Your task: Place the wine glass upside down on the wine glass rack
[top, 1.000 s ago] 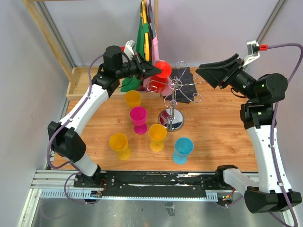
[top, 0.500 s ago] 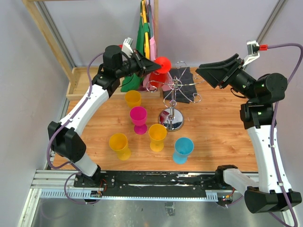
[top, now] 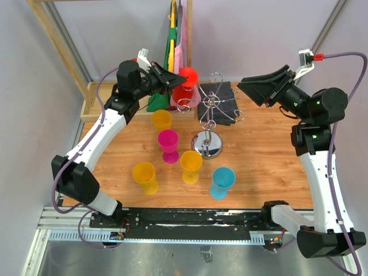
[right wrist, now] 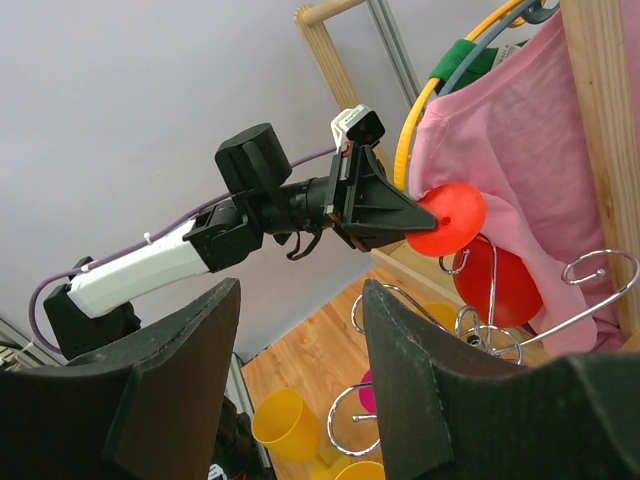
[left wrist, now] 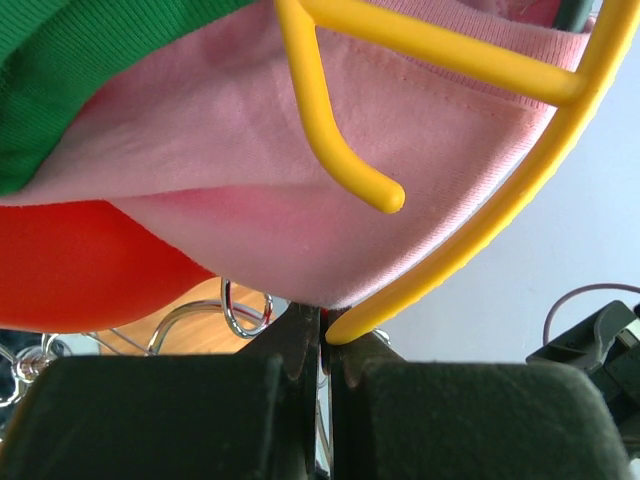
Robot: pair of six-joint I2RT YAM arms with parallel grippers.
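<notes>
- Top view: left fingers [top: 168,81] pinch the foot of the red wine glass [top: 183,94], which is already inverted and in a loop of the wine glass rack [top: 210,112]; letting go remains.
- Left wrist: fingers almost shut, bowl below a rack loop.
- Right wrist: right fingers [right wrist: 170,390] wide apart, empty.

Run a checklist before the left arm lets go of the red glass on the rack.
1. Grip: left hand shut on the red glass at the foot: ok.
2. Glass inverted, foot above bowl: ok.
3. Glass free of the pink shirt: not ok, fabric drapes over the bowl.
4. Stem lined up with a loop of the rack: ok, the glass sits in it.
5. Right hand open and apart from the rack: ok.
</notes>
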